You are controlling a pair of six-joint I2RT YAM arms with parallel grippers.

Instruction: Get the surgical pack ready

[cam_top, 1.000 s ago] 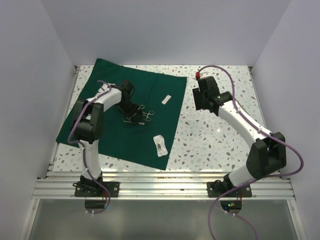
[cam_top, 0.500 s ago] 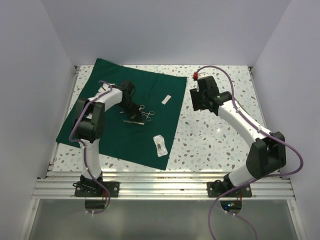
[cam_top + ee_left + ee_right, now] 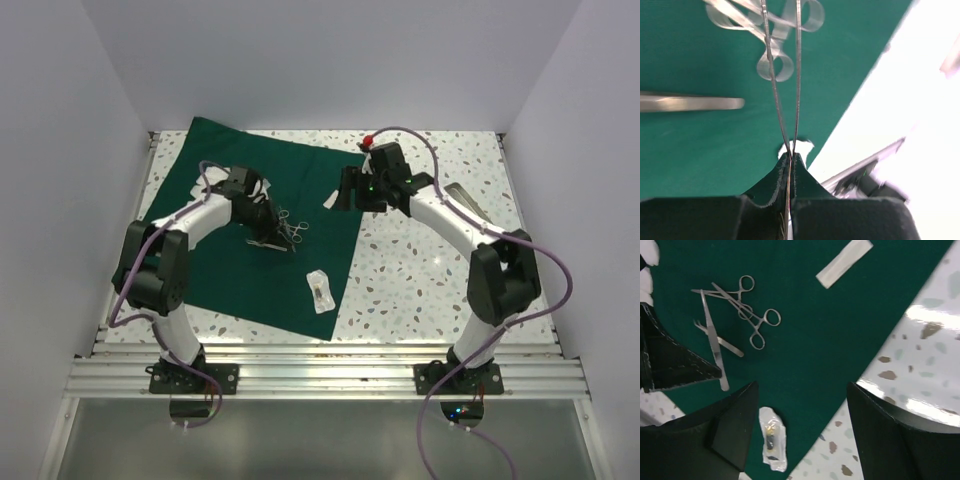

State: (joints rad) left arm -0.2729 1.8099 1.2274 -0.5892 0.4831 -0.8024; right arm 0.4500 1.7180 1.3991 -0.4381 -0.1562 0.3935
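Tabletop (image 3: 430, 270) speckled white, green drape (image 3: 262, 282) spread across — plain white walls (image 3: 330, 60).

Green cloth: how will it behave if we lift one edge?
Probably floppy: the green cloth lies thin and flat on the table, so a lifted edge would likely sag and fold. The clamps, packet and white strip lying on it could then slide off. Pushed, it would probably bunch rather than slide whole.
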